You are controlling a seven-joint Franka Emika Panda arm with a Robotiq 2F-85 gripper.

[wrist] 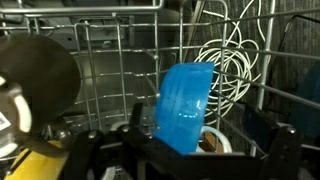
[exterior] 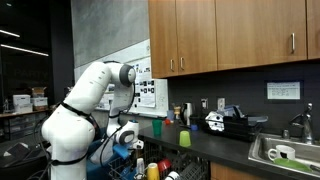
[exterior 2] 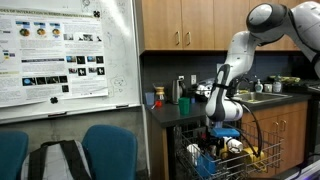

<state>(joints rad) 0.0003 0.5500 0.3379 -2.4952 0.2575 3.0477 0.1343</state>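
My gripper (wrist: 200,142) is down inside a wire dishwasher rack (wrist: 110,60), seen in both exterior views (exterior: 125,140) (exterior 2: 222,133). A translucent blue plastic cup (wrist: 185,105) stands tilted between my two dark fingers, close to the left one. The right finger is well apart from it, so the jaws look open and not clamped. Under the cup lies a white round dish (wrist: 215,140). A coil of white wire (wrist: 232,65) sits behind it. The blue cup also shows by the gripper in an exterior view (exterior 2: 226,129).
The pulled-out rack (exterior 2: 250,160) holds several items, including a yellow one (wrist: 40,165) and a dark round one (wrist: 40,75). The counter above carries a green cup (exterior: 184,138) and a sink (exterior: 285,152). Blue chairs (exterior 2: 110,150) stand beside the dishwasher, below a whiteboard.
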